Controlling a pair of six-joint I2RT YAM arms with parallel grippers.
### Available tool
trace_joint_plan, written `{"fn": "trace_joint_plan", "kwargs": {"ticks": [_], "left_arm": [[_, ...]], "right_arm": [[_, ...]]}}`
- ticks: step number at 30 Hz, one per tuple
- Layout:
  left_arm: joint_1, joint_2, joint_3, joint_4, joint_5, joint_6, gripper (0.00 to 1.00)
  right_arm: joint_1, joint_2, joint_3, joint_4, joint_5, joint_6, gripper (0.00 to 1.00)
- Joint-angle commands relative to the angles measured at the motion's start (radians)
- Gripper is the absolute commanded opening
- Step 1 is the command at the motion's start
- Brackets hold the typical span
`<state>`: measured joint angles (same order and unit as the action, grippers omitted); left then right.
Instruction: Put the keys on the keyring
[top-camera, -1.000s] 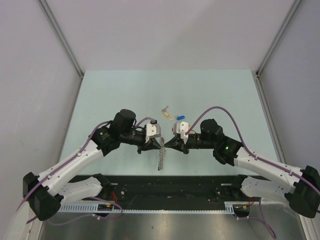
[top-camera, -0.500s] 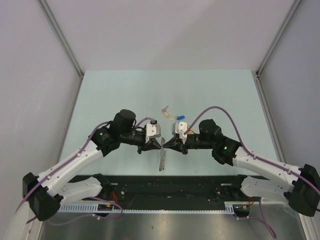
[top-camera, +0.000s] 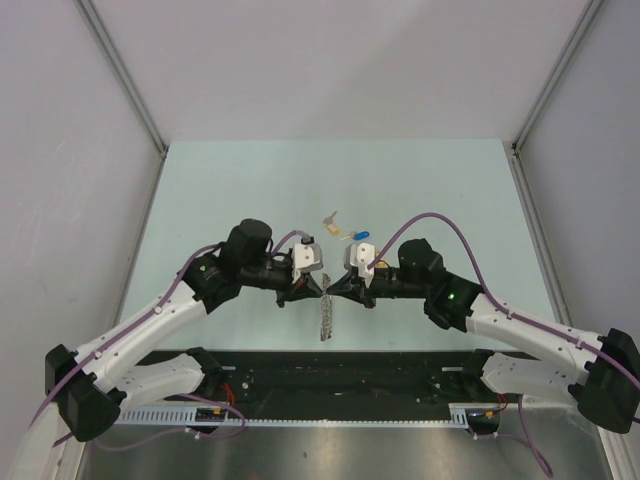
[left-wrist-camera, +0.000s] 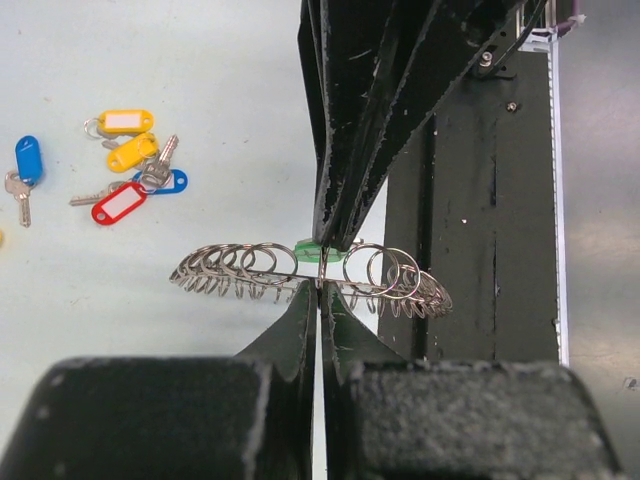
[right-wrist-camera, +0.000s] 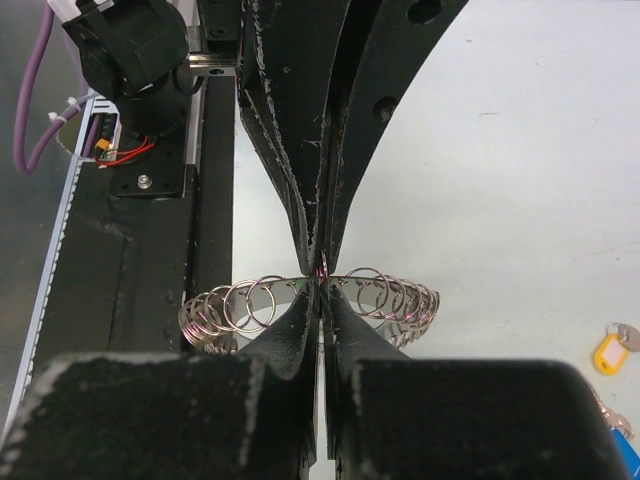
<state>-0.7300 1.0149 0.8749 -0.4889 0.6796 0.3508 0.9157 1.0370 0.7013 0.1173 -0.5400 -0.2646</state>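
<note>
My two grippers meet tip to tip above the near middle of the table. My left gripper (top-camera: 319, 288) (left-wrist-camera: 320, 290) is shut on the top edge of the keyring (top-camera: 324, 320) (left-wrist-camera: 240, 270), which hangs down from it as a floppy band of silver loops. My right gripper (top-camera: 333, 288) (right-wrist-camera: 322, 300) is shut on a key with a green tag (left-wrist-camera: 309, 252), pressed against the keyring (right-wrist-camera: 250, 300) right at the left jaws. The key's metal part is hidden between the jaws. Loose keys with yellow (left-wrist-camera: 125, 122), red (left-wrist-camera: 118, 203) and blue (left-wrist-camera: 28, 160) tags lie on the table.
The loose keys lie in a small cluster (top-camera: 345, 228) just beyond the grippers on the pale green table (top-camera: 200, 190). A black rail (top-camera: 330, 370) runs along the near edge below the hanging keyring. Grey walls close in the table on both sides and at the back.
The two grippers still touch at the keyring's top edge. The keyring has swung slightly. The loose keys have not moved.
</note>
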Motion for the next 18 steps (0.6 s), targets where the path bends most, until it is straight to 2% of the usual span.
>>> {"fn": "trace_joint_plan", "kwargs": {"ticks": [1,9,18], "left_arm": [[-0.011,0.002,0.033,0.084,0.000,-0.067,0.00],[-0.011,0.001,0.021,0.079,-0.072,-0.136,0.00],[-0.011,0.019,0.042,0.055,-0.083,-0.177,0.00]], "right_arm": [[0.020,-0.025,0.017,0.036,0.005,-0.015,0.00],[0.041,-0.028,0.015,0.018,0.055,-0.044,0.00],[0.074,-0.022,0.017,0.008,0.103,-0.081,0.00]]}}
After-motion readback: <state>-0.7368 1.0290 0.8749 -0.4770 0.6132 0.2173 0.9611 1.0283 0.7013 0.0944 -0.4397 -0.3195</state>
